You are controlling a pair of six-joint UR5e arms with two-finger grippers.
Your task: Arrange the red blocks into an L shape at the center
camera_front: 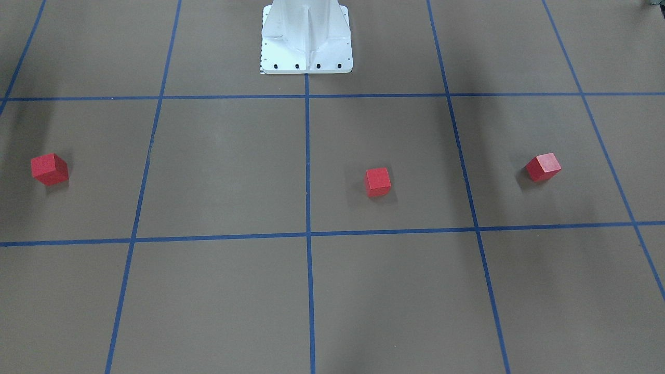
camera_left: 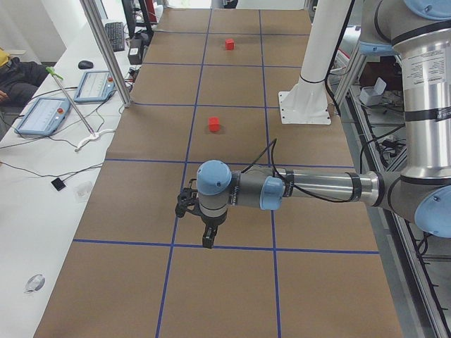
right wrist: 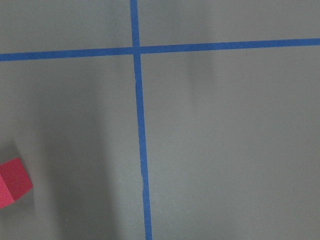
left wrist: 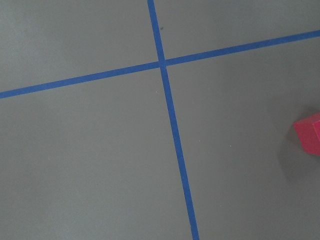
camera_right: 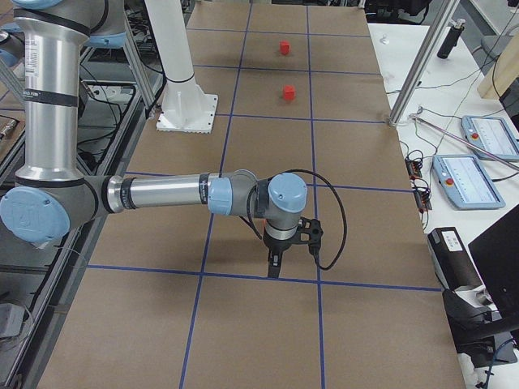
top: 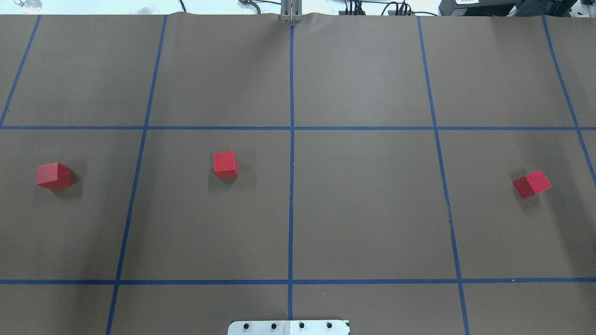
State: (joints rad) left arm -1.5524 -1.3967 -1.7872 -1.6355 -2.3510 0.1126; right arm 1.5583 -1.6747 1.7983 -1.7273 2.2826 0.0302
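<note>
Three red blocks lie apart in the middle row of the brown surface. In the overhead view one is at far left point(top: 54, 175), one just left of the center line point(top: 225, 164), one at far right point(top: 532, 183). The front view shows them too point(camera_front: 543, 167) point(camera_front: 377, 182) point(camera_front: 49, 169). The center point(top: 291, 204) is bare. My left gripper point(camera_left: 204, 239) hangs over the mat's left part; a block sits at its wrist view's right edge point(left wrist: 307, 137). My right gripper point(camera_right: 274, 263) hangs over the right part; a block shows at its wrist view's left edge point(right wrist: 12, 182). Both are open.
The white post stands at the mat's near edge on the center line. Blue tape lines point(top: 291, 139) divide the mat into squares. Beyond the far edge are aluminium posts point(camera_left: 106, 63) and a side table with tablets point(camera_right: 478, 162) and cables.
</note>
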